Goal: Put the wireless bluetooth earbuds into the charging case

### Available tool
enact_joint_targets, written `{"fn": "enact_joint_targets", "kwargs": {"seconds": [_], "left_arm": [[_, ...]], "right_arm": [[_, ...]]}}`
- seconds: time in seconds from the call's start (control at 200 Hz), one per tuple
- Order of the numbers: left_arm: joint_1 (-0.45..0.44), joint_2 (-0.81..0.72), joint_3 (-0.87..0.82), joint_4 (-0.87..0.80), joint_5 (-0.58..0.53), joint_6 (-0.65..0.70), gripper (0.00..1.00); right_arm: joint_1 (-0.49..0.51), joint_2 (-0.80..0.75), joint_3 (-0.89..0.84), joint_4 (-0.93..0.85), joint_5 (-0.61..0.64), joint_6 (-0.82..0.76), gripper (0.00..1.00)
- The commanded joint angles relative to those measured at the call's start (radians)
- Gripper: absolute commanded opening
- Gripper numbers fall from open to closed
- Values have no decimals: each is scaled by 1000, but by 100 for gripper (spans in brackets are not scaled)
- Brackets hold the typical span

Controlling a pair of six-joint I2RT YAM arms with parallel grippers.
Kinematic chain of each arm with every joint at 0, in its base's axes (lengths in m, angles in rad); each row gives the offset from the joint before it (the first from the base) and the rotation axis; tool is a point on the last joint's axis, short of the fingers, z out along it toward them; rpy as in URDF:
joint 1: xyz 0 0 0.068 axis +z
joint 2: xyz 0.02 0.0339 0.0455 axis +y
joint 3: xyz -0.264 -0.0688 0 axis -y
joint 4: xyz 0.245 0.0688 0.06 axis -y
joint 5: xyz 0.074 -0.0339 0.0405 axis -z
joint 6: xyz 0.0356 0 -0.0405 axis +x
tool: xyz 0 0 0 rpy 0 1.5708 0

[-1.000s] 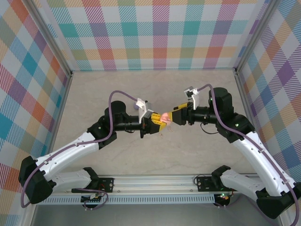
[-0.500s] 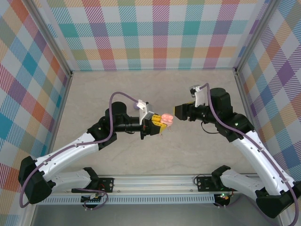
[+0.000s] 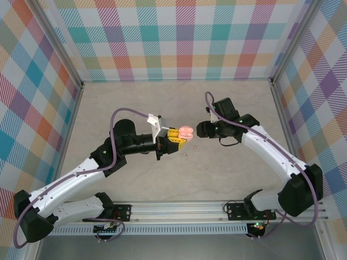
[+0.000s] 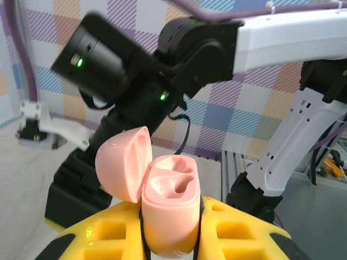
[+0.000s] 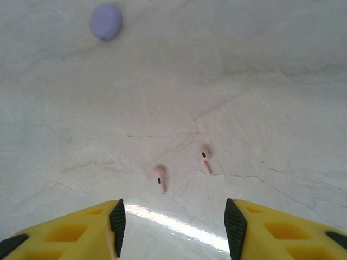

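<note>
My left gripper (image 3: 177,136) is shut on the pink charging case (image 4: 171,208) and holds it upright above the table. Its lid (image 4: 123,168) is swung open to the left, and both sockets are empty. In the top view the case (image 3: 186,131) sits just left of my right gripper (image 3: 201,130). The right gripper (image 5: 175,221) points down at the table, open with nothing between its fingers. Two pale pink earbuds lie on the table below it, one (image 5: 159,178) nearer the left finger and one (image 5: 205,161) a little farther right.
A small round purple disc (image 5: 105,21) lies on the marble tabletop (image 5: 260,81) near the top, left of centre, in the right wrist view. Checked walls (image 3: 179,38) enclose the table on three sides.
My right gripper has drawn back from the case and turned down towards the table. My left arm has shifted slightly left, still holding the open case.
</note>
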Motion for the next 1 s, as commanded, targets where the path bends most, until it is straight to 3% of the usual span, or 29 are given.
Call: {"fn": "enact_joint_targets", "kwargs": {"seconds": [0.0,0.235,0.675,1.0], "left_arm": [[-16,-35,4,-20,-38,-5,16],[-16,-49,-7,-21,-54,-10,17],[-16,-41,-8,-19,-49,-20,17],[-16,-51,-9,-31,-53,-20,16]], "right_arm": [[-1,55,-10,-15,-11,-24,46],[0,227,22,-55,-43,-85,36],[24,481,131,-84,-49,-164,38],[46,577,197,-105,0,-144,39]]}}
